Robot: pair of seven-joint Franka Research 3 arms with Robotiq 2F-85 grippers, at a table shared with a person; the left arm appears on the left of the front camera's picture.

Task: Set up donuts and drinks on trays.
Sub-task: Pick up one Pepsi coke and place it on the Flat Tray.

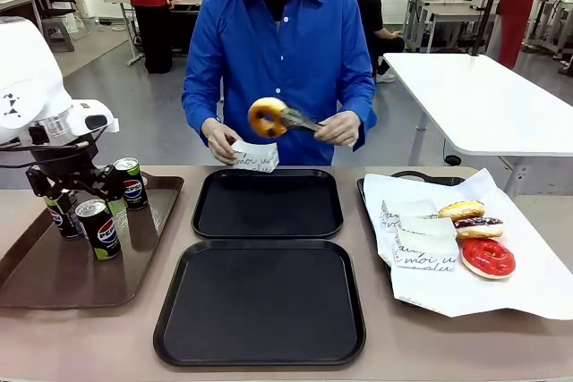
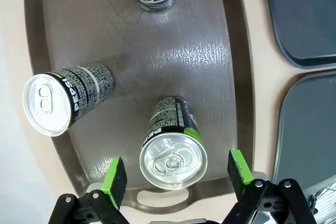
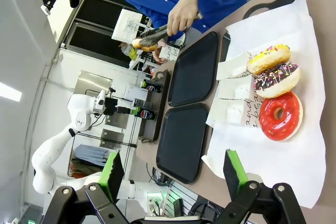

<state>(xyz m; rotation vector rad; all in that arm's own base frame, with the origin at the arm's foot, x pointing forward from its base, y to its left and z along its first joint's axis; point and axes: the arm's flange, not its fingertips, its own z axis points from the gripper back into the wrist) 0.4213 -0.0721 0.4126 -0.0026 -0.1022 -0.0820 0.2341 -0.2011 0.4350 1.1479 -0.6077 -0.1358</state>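
Drink (image 2: 173, 153) seemingly untouched between parted left fingers (image 2: 114, 181), brown tray (image 2: 157, 51) beneath; right fingers (image 3: 112, 174) parted.

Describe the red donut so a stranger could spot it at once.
Start at the white paper on the robot's right end of the table. Of the three in a row on it, the red donut is nearest the robot. The yellow donut and chocolate donut carry sprinkles; it alone is glossy red.

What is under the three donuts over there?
A big white paper lies under the donuts. A dark tray peeks out at its edge beneath the paper; the rest of it is covered.
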